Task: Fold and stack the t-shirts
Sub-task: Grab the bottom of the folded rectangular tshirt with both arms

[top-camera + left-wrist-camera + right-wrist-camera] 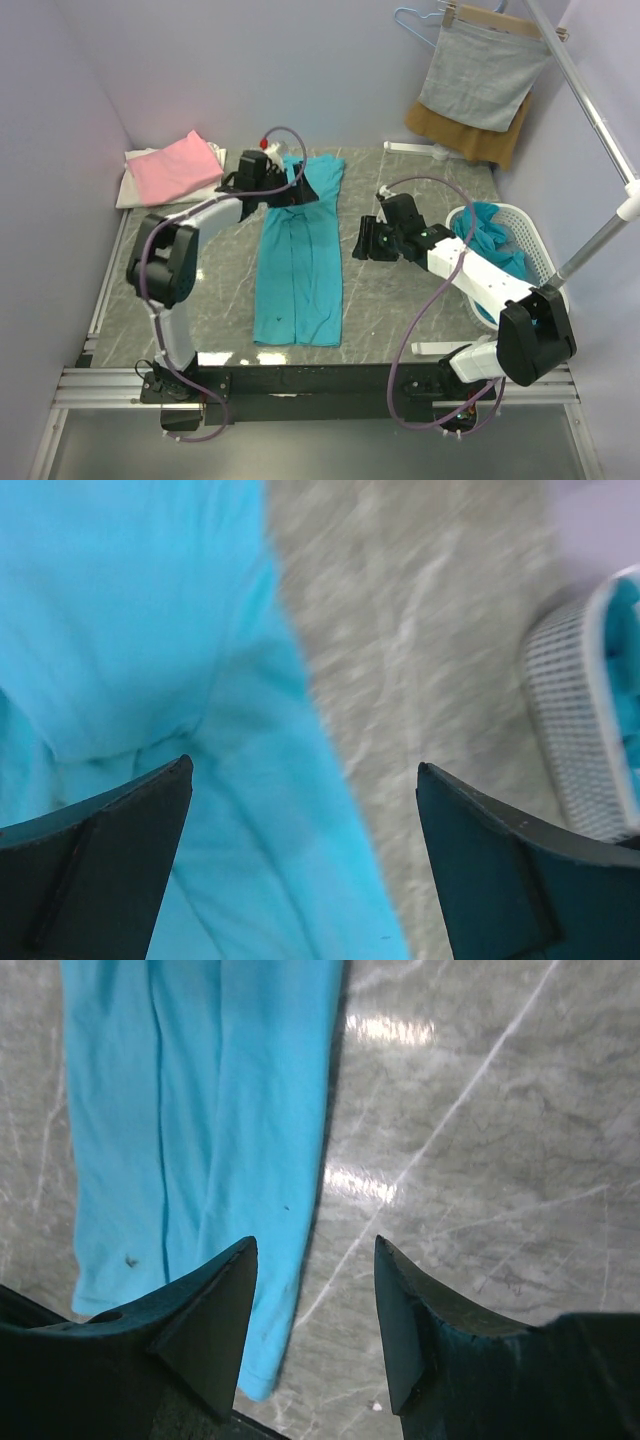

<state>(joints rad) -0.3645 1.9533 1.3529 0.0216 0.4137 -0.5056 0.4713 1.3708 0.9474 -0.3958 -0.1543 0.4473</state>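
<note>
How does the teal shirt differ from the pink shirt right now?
The teal shirt lies mid-table as a long strip, folded lengthwise; the pink shirt is a compact folded bundle in the far left corner. The teal shirt rests on the bare table; the pink shirt sits on a white garment. Both are plain-coloured.

The overhead view is evenly lit and sharp except for the blurred left arm, with only faint, soft shadows on the marble table [390, 200]. The left wrist view is smeared throughout. The teal shirt [150, 630] beyond the left pincer [303, 768] glows flat and bright, and the basket [575, 730] to that pincer's right is streaky (its mesh barely reads). The right wrist view is crisp. 2 white glare patches sit on the table ahead of the right pincer [315, 1244], whose fingers [200, 1330] are dark.
</note>
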